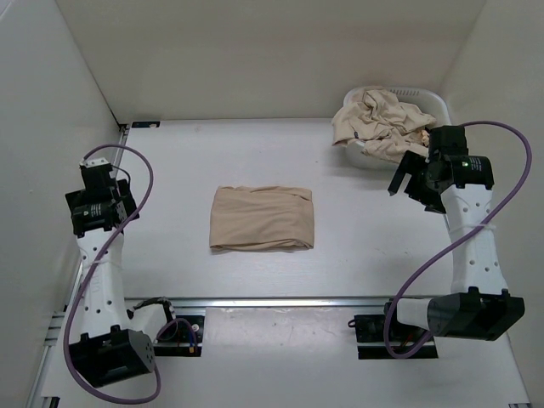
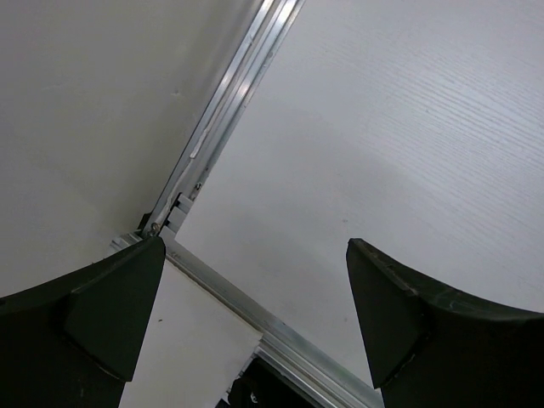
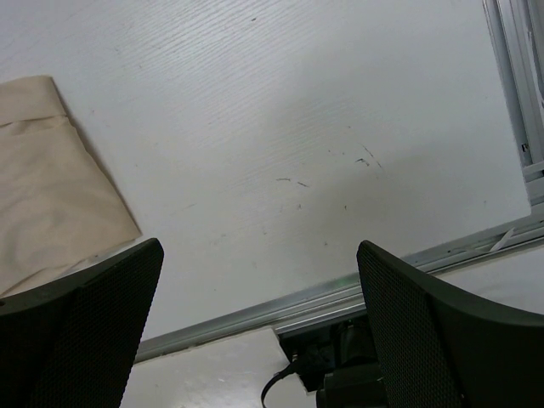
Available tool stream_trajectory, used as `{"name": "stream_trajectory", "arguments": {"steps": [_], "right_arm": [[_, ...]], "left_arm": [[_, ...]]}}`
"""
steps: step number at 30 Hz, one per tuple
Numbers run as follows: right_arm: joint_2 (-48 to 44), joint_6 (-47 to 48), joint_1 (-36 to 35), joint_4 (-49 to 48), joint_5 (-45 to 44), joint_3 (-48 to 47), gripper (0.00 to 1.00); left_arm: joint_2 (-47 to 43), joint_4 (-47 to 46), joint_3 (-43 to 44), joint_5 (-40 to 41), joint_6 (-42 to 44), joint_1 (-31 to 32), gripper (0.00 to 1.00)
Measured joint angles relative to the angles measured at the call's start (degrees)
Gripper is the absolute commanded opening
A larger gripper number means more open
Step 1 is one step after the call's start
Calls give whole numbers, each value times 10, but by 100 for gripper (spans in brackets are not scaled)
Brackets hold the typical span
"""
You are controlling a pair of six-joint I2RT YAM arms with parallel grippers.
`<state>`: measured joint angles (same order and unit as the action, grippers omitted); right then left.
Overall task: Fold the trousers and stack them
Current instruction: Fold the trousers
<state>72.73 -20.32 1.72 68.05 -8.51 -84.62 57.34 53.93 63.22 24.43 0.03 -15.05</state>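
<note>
One pair of trousers [image 1: 262, 218] is laid folded flat approx. mid-table [image 1: 212, 153], as a neat rectangle. A second, crumpled heap of trousers [image 1: 378, 123] is piled in the white laundry basket [image 1: 432, 104] at the far right corner, spilling over its rim. The left gripper [image 2: 255, 314] is held spread, nothing between its fingers, near the left wall, over bare table and an aluminium rail [image 2: 229, 93]. The right gripper [image 3: 259, 319] is likewise spread w/ nothing gripped, raised just in front of the basket; a corner of the folded trousers is seen at the left of its wrist view.
</note>
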Motion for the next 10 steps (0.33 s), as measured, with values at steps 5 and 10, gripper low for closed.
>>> {"name": "stream_trajectory", "arguments": {"steps": [5,10], "right_arm": [[0,0,0,0,-2,1,99],[-7,0,0,-3,-4,5,99]], "left_arm": [[3,4,0,-13,0,-2,100],[3,5,0,-21,0,-2,100]]}}
